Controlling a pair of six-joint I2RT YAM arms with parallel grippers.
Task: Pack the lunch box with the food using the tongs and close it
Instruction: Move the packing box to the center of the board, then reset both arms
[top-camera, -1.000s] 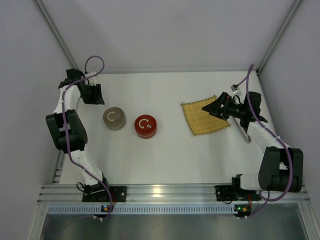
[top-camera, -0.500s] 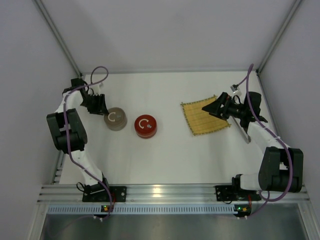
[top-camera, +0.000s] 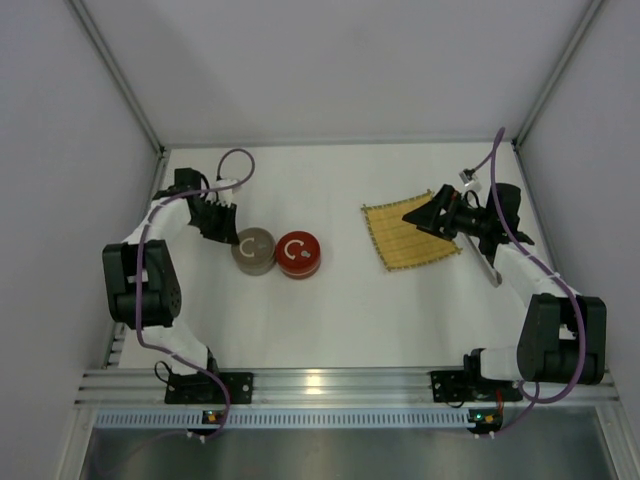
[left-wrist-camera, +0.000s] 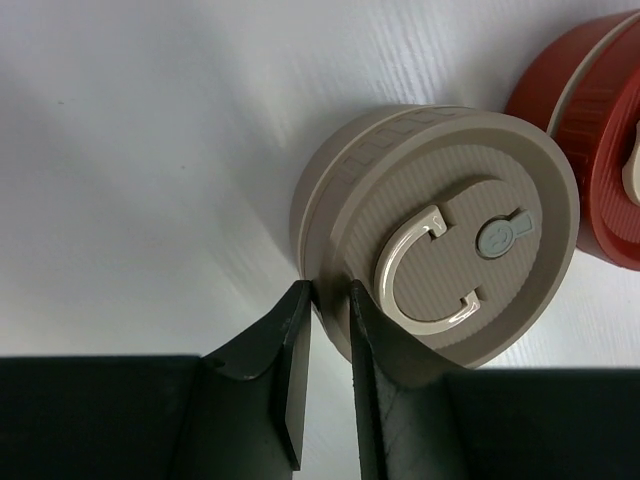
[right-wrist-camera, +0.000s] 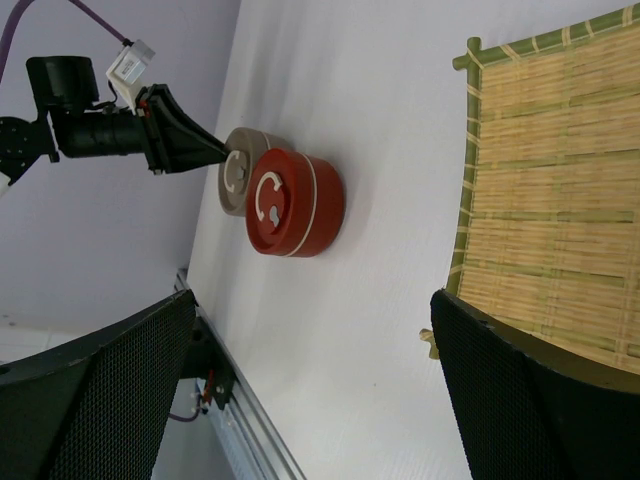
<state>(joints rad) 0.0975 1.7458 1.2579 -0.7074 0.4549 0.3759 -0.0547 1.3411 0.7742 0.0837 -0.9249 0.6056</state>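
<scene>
On the left half of the counter: the lunch box, as two round tins side by side, both upright with lids on.

- Item one: beige tin, the more leftward, with a pale C-shaped handle lying flat on its ribbed lid.
- Item two: red tin, just to the right of the beige one. You cannot tell whether the two touch.
- Your left claw: low at the beige tin's far-left side, fingers all but clenched with a thin slit between them. It grasps nothing, and its tips rest against the tin's wall at the lid rim.

On the right half of the counter:

- Yellow bamboo mat: lying flat, set askew.
- Your right claw: released, spread wide, hovering above the mat and holding nothing.
- Tongs: slim and silver, flat on the counter by the mat's near-right corner, partly covered by your right arm.
</scene>
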